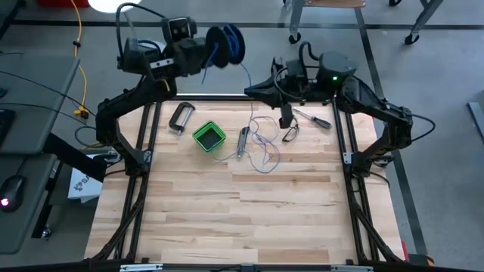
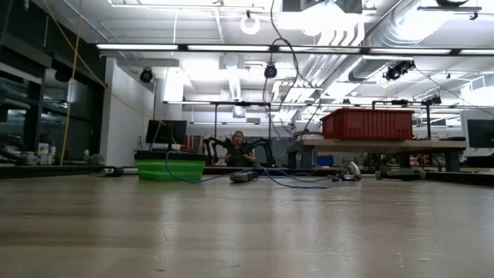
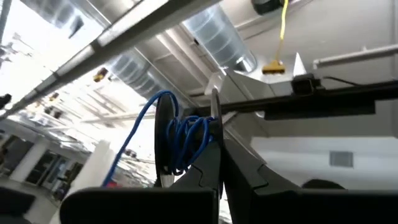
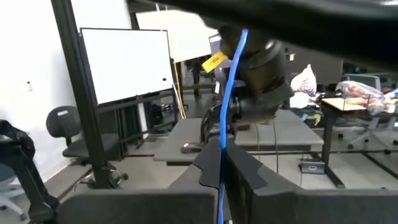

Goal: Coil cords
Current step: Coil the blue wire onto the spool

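Note:
My left gripper [image 1: 215, 47] is raised beyond the table's far edge, shut on the small dark spool [image 1: 229, 44], which has blue wire wound on it [image 3: 186, 140]. The thin blue wire [image 1: 247, 75] runs from the spool to my right gripper [image 1: 253, 89], which is shut on it above the far edge. From there the wire drops to the table, where its slack lies in loose loops [image 1: 263, 151], also seen in the low view [image 2: 297, 182]. My left gripper holds the spool by one round flange [image 3: 213, 121], pinched between its two fingers [image 3: 208, 168]. The spool is lifted clear of the table, with its wound wire beside the fingers. My right gripper pinches a single strand of the wire [image 4: 222, 140] between its two shut fingers [image 4: 208, 165]. The wire lies along the fingers and runs on, drawn straight, past their ends toward the left arm [image 4: 261, 81]. The part behind hangs toward the table.
On the table's far half stand a green box [image 1: 209, 136], a metal clamp [image 1: 180, 117], a slim tool [image 1: 243, 141] among the loops, a screwdriver [image 1: 312, 119] and eyeglasses [image 1: 290, 134]. The black frame posts [image 1: 144, 128] flank the table.

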Robot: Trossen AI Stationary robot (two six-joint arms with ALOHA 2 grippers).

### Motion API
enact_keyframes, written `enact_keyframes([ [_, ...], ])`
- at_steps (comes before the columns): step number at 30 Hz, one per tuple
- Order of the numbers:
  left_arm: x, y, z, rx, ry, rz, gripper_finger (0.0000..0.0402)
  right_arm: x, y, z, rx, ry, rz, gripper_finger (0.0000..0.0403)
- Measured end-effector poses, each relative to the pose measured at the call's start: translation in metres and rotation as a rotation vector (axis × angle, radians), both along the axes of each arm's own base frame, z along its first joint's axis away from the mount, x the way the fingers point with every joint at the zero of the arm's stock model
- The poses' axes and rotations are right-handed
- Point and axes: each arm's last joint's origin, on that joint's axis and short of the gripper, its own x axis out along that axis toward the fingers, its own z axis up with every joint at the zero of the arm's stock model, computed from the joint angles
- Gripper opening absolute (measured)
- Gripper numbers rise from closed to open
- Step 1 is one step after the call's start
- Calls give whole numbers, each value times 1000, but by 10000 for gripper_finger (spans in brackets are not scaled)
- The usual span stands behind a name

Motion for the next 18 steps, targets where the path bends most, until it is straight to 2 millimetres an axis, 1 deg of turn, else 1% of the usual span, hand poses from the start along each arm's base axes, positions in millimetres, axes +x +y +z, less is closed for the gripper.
enact_keyframes([
  [8, 12, 6, -7, -58, 5, 43, 0, 9, -2, -4, 29, -1, 1, 0],
  [14, 37, 11, -23, -158, 112, -49, 0, 14, -7, -6, 83, -15, 2, 0],
  [18, 47, 17, -30, -187, 135, -55, 0, 19, -6, -10, 100, 6, 49, 0],
])
